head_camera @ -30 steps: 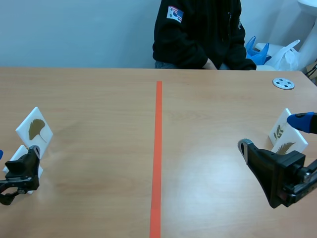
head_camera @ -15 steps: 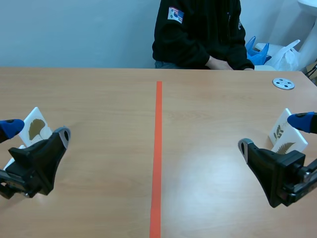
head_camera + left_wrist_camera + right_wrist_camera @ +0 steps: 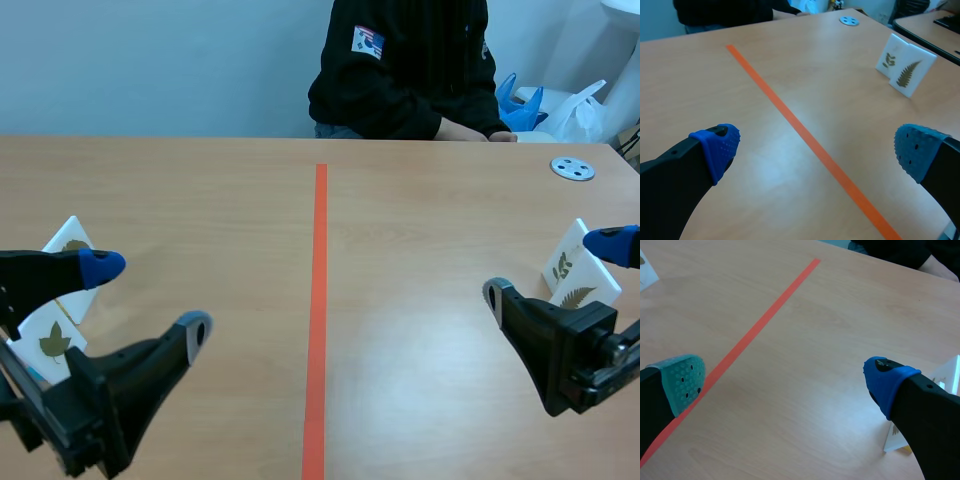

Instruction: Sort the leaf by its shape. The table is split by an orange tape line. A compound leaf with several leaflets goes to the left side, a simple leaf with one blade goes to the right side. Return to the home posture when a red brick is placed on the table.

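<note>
Two white leaf cards stand at the far left: one with a fan-shaped leaf (image 3: 70, 247), one nearer with a single dark blade (image 3: 50, 340). Two more stand at the far right, a small sprig of leaflets (image 3: 563, 262) and a fern frond (image 3: 582, 297); the left wrist view shows the sprig card (image 3: 891, 54) and frond card (image 3: 910, 75) far ahead. My left gripper (image 3: 145, 298) hangs open beside the left cards, holding nothing (image 3: 815, 150). My right gripper (image 3: 552, 270) stands open in front of the right cards, holding nothing (image 3: 785, 380).
The orange tape line (image 3: 318, 300) runs down the table's middle. A small metal disc (image 3: 572, 168) lies at the back right. A person in a black jacket (image 3: 400, 70) sits across the table, a hand (image 3: 470, 130) resting on its far edge.
My left gripper has lifted off the near left card, opened wide and swung toward the middle. That card now stands uncovered. The right arm has kept still.
</note>
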Robot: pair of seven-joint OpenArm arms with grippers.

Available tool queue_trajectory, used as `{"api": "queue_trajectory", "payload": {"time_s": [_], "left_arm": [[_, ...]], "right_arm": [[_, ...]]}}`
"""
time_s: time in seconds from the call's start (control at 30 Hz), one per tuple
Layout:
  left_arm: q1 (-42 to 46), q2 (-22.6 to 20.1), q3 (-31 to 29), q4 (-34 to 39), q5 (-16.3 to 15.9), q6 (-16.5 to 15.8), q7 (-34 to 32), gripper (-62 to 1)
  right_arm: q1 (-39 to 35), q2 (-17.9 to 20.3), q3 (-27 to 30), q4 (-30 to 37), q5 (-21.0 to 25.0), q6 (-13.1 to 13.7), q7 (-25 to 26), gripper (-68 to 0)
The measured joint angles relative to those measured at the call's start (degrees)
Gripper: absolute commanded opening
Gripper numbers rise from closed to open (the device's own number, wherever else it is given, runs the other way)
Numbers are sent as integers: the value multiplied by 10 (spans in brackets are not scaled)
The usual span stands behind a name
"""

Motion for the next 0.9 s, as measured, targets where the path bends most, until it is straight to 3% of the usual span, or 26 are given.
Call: {"api": "queue_trajectory", "payload": {"time_s": [0.2,0.37,0.9], "left_arm": [[-5,-8,64,-1,16,7,-1,14],[-6,-10,62,-2,16,42,-3,14],[-6,-27,59,-4,16,41,-23,14]], "right_arm": [[0,0,0,0,0,0,0,4],[0,0,0,0,0,0,0,4],[0,0,0,-9,0,0,0,4]]}}
